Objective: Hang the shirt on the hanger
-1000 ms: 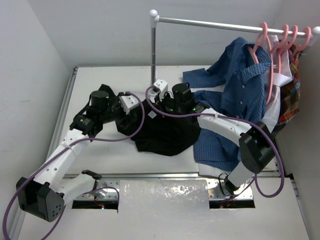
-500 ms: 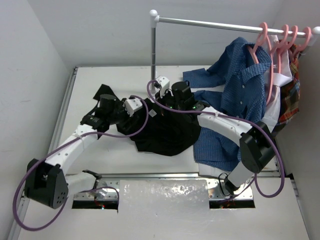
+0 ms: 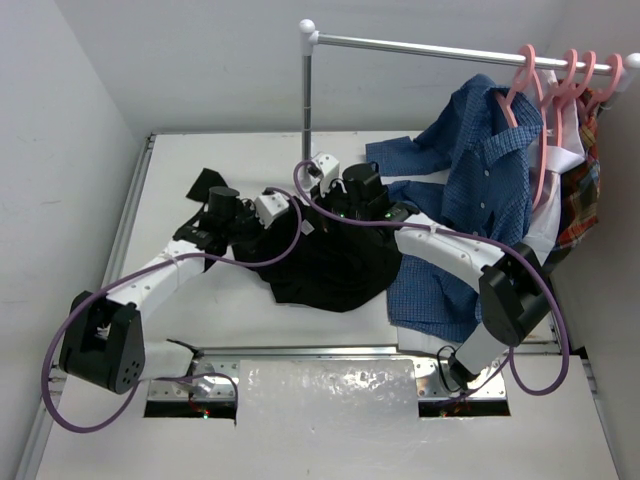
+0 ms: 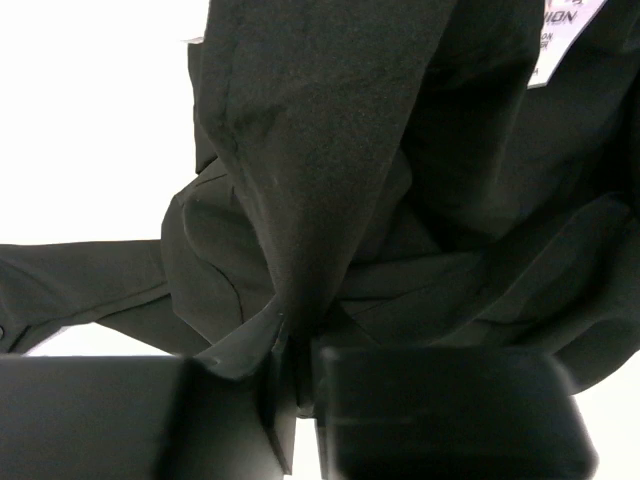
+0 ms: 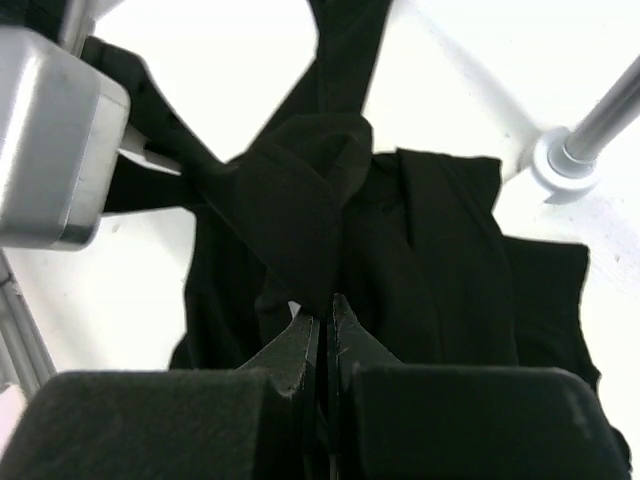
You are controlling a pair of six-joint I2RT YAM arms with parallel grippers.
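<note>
Top external view has the left arm swung inward since a second ago: its wrist has slid toward 3 o'clock, closing on the right arm's wrist, and its shoulder link near the front edge has risen and turned, while the right arm has barely shifted. The black shirt (image 3: pixel 335 265) lies bunched in the middle of the white tabletop (image 3: pixel 215 305), one sleeve trailing toward 10 o'clock, its 3 o'clock edge overlapping a blue shirt (image 3: pixel 480 160). That blue shirt hangs from a pink hanger (image 3: pixel 541 130) on the metal rail (image 3: pixel 420 44) at 2 o'clock. More pink hangers and a plaid garment (image 3: pixel 585 200) hang beside it, all well apart from the black shirt. In the left wrist view the left fingers (image 4: pixel 440 410) are pressed nearly together, pinching a raised fold of the black cloth. In the right wrist view the right fingers (image 5: pixel 460 420) are likewise squeezed onto a lifted ridge of the same shirt. A white label (image 4: pixel 565 30) shows at 1 o'clock in the left wrist view, cut off by the edge. The letters "ION" can be read on it, and the smaller print below is too small to make out.
</note>
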